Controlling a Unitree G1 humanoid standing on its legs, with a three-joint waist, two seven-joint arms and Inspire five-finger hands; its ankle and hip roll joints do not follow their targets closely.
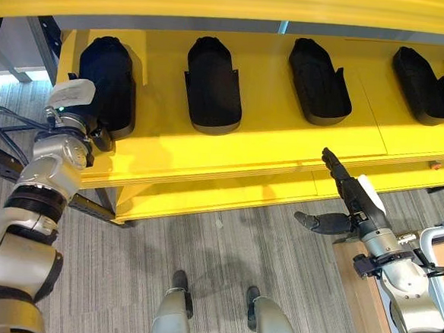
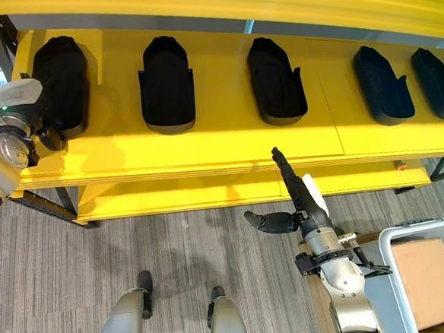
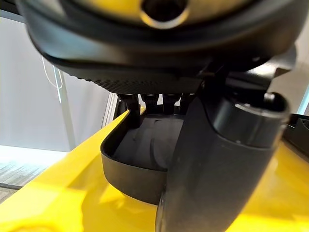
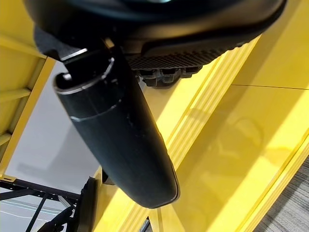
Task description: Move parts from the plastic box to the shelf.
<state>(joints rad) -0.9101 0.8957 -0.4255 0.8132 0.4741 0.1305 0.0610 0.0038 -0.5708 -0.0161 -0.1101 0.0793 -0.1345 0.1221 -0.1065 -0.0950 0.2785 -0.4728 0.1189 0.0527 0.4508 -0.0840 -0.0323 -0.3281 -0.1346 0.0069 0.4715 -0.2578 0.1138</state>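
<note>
Left eye view is showing the yellow shelf (image 1: 284, 144) carrying a row of black parts (image 1: 212, 86) lying side by side on its top board. At about 9 o'clock the left hand (image 1: 95, 123) is sitting against the near end of the leftmost part (image 1: 110, 75), with its fingers hidden behind the wrist. Toward 4 o'clock the right hand (image 1: 342, 198) is hanging in front of the shelf's edge, fingers straight and thumb spread, gripping nothing.

Right eye view is adding what the other eye is missing: a grey plastic box (image 2: 399, 251) at 4 o'clock, with a brown cardboard carton (image 2: 424, 280) lying inside it. Six parts are lining the shelf here.

Left wrist view is looking along the left hand (image 3: 222, 159). Its fingertips (image 3: 154, 99) are reaching over the rim of the black part (image 3: 140, 154), and the thumb is lying along the part's near side, but the hand is open, not grasping that part as it rests on the shelf.

Right wrist view is showing the right hand (image 4: 120, 125), relaxed, beside the yellow shelf boards.
</note>
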